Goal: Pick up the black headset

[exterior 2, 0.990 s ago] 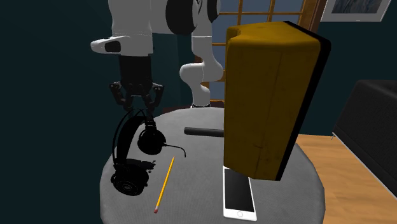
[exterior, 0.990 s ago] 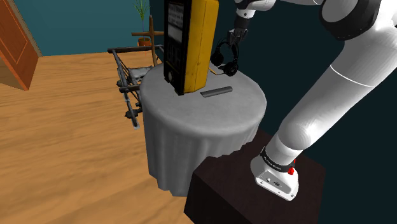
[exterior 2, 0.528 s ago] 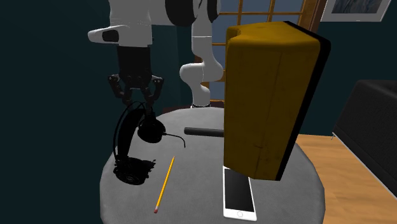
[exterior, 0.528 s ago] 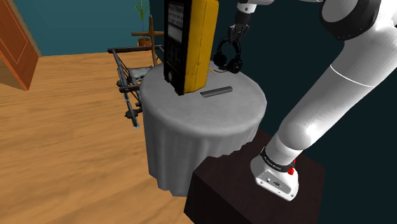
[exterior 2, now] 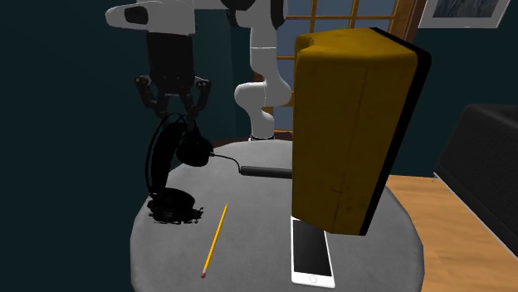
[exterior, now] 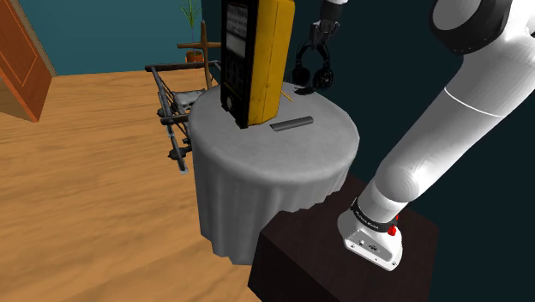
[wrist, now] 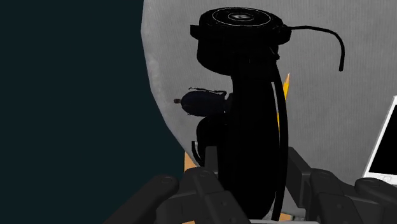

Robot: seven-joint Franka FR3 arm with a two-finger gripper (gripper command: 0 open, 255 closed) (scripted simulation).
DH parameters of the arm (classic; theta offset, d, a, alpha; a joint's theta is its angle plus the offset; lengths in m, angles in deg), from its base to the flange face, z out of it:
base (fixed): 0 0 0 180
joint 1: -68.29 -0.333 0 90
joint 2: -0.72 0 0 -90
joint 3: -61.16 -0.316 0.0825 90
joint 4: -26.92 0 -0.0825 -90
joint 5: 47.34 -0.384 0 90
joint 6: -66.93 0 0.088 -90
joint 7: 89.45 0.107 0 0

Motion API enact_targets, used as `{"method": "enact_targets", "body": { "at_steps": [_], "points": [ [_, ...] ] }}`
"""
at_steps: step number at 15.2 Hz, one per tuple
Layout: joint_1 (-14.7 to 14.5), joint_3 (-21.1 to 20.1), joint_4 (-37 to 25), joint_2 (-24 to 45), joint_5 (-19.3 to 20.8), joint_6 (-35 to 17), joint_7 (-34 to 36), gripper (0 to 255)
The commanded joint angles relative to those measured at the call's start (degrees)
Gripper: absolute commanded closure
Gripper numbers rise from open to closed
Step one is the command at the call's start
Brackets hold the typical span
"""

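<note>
Risen higher, black two-finger gripper (exterior 2: 174, 112) clamped on the black corded headset (exterior 2: 195, 153) hanging beneath; nearly picked up clear

You see a wooden floor (exterior: 86, 189) at the shoulder view's left, a blue-green wall (exterior: 111, 34) behind it, and a round table (exterior: 266, 197) with a grey cloth in the middle. The second exterior view has a window (exterior 2: 336, 12) up top and a dark sofa (exterior 2: 486, 158) at the right.

The white arm (exterior: 463, 111) arches over, its claw (exterior 2: 174, 114) pointing straight down, clamped on the black headset (exterior 2: 194, 152).
</note>
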Motion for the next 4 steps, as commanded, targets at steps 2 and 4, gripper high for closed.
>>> {"method": "enact_targets", "body": {
  "at_steps": [2,4],
  "points": [
    [0.0,0.0,-2.6,0.2,-0.1,2.3,-0.1,255],
    [0.0,0.0,-2.7,0.2,-0.1,2.4,-0.1,255]
  ]
}}
